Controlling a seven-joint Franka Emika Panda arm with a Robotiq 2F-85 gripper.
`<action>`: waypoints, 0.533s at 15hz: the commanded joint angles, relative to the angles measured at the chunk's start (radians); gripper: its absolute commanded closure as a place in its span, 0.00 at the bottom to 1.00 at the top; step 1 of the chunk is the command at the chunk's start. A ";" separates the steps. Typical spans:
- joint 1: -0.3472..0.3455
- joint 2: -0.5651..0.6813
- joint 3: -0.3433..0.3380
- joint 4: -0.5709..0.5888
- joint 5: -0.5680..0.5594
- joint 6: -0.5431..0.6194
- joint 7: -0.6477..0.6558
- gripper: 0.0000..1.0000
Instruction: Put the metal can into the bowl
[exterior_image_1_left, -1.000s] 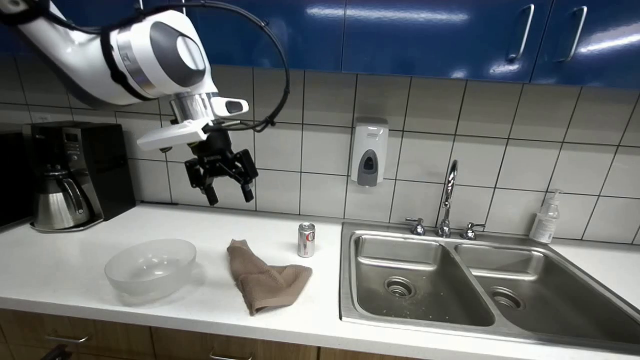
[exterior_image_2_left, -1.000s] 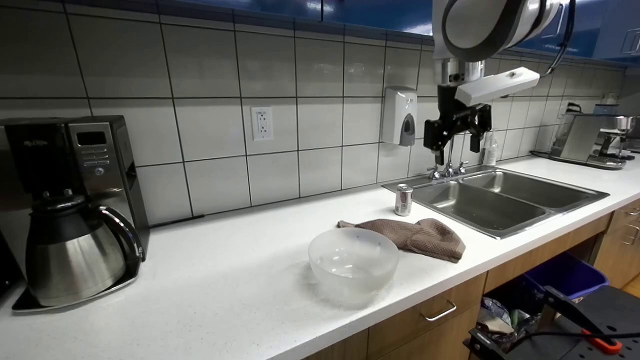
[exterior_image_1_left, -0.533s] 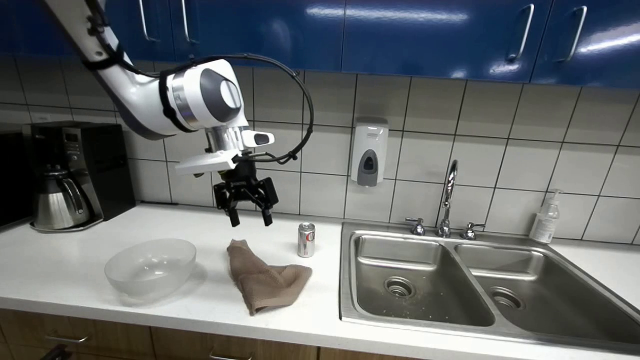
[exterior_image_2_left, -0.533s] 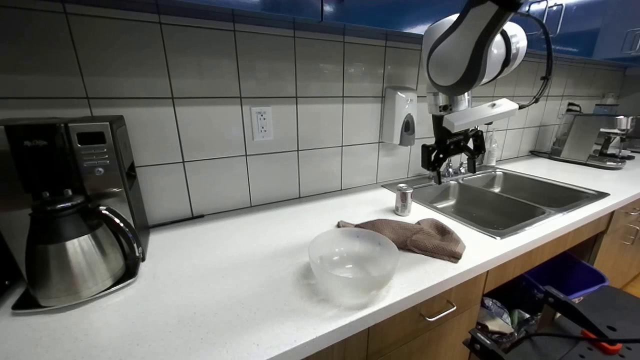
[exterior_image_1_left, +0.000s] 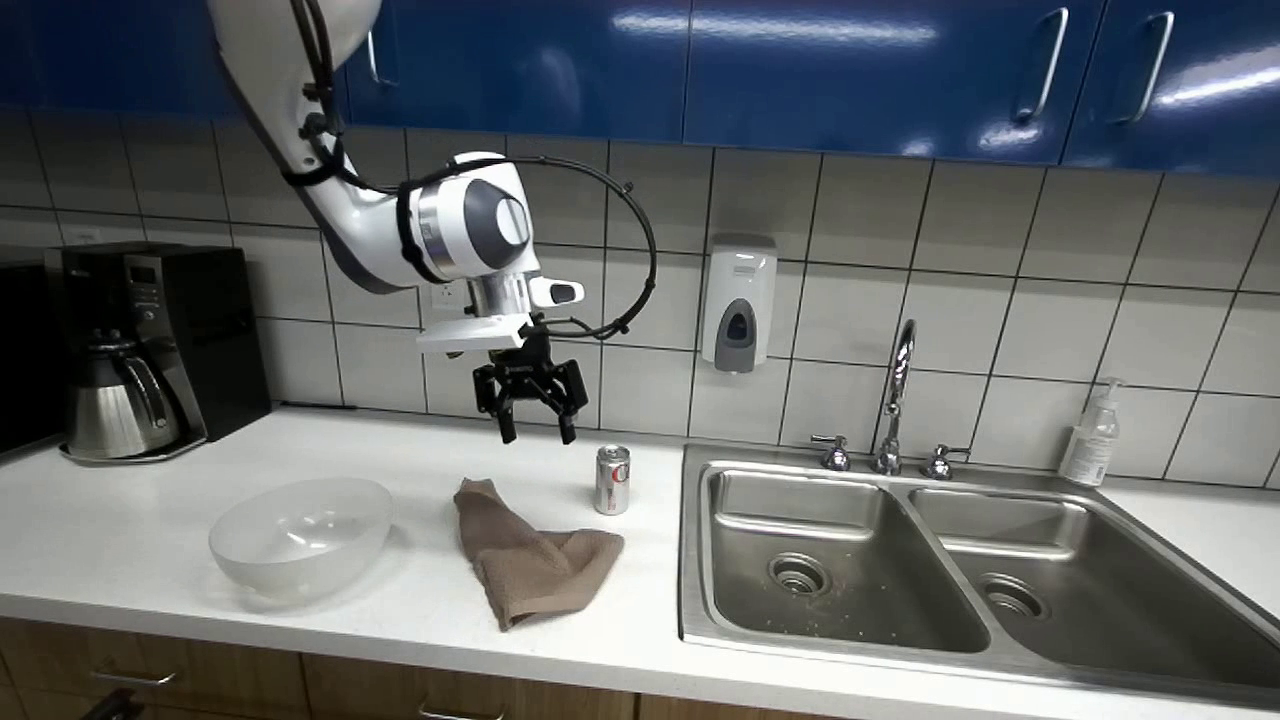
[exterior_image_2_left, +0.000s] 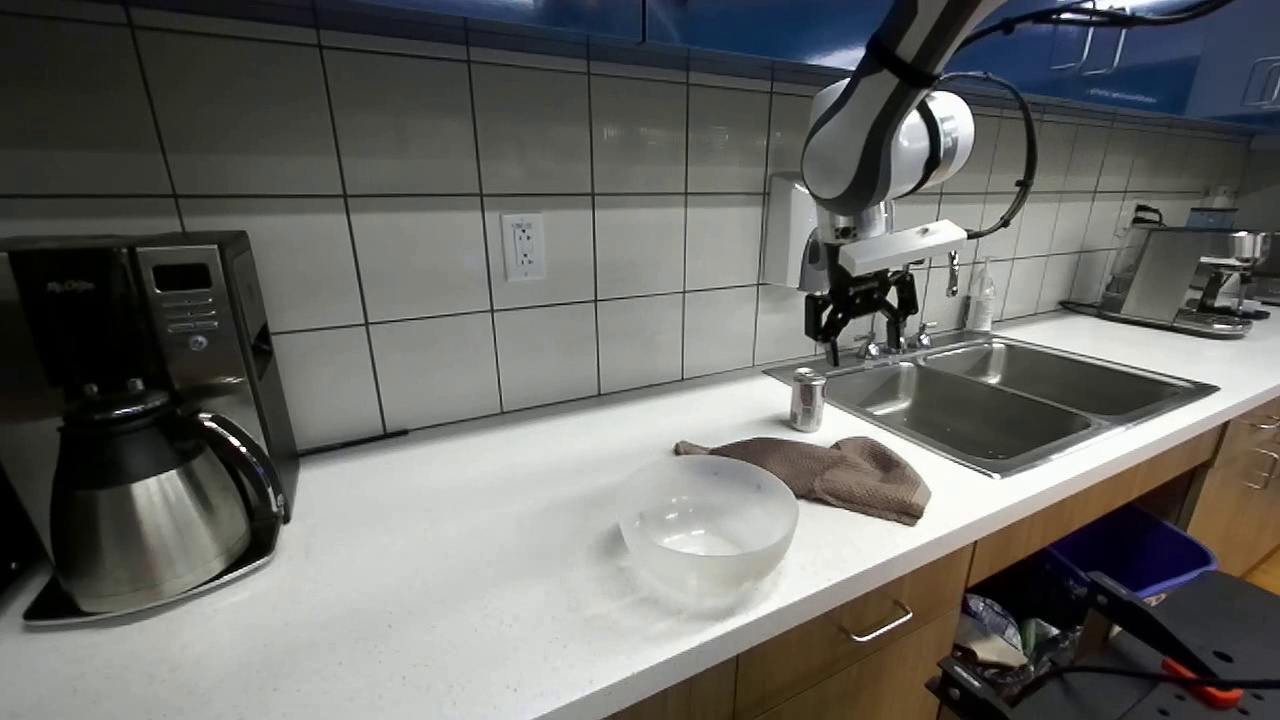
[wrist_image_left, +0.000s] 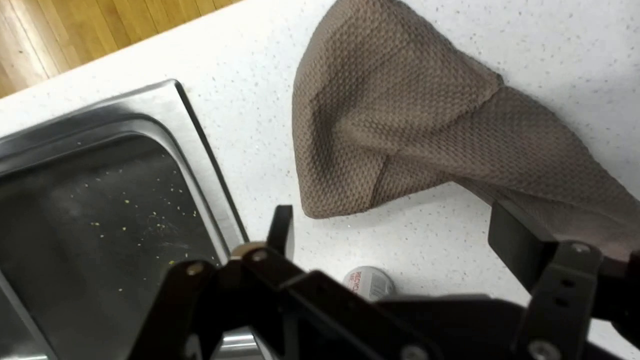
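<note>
The gripper (exterior_image_1_left: 538, 434) hovers above the table (exterior_image_1_left: 430, 600) with its fingers (wrist_image_left: 517, 245) well parted, released and bearing no load. Whether that is their widest spread cannot be told. It touches nothing: both exterior views show the fingertips clear of the tabletop and of the metal can (exterior_image_1_left: 612, 480), which stands upright near them and lower. In the wrist view a finger overlaps the brown cloth (exterior_image_1_left: 535, 560), but only along the line of sight, as the cloth lies on the table well below.

The can is on the table near both the cloth and the double sink (exterior_image_1_left: 695, 560), touching neither; it is outside the bowl (exterior_image_1_left: 300, 580), which stands well apart from it with the cloth between them.

In the wrist view the gripper's own frame covers most of the can; one rounded part shows, its red lettering only partly in sight. The upper and right edges there cut off the cloth, and the left edge cuts off the sink. In both exterior views the arm (exterior_image_1_left: 375, 230) is cut off at the top, the print on the can is too small to read, and the bowl's translucent foot is hard to make out against the pale table. In an exterior view the soap dispenser (exterior_image_2_left: 785, 230) is partly behind the arm, and the gripper and its mount hide much of the faucet (exterior_image_2_left: 953, 272).
</note>
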 joint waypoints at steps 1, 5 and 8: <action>0.017 0.118 -0.007 0.150 0.071 0.000 -0.083 0.00; 0.018 0.219 -0.011 0.290 0.117 -0.007 -0.118 0.00; 0.009 0.287 -0.013 0.380 0.146 -0.011 -0.133 0.00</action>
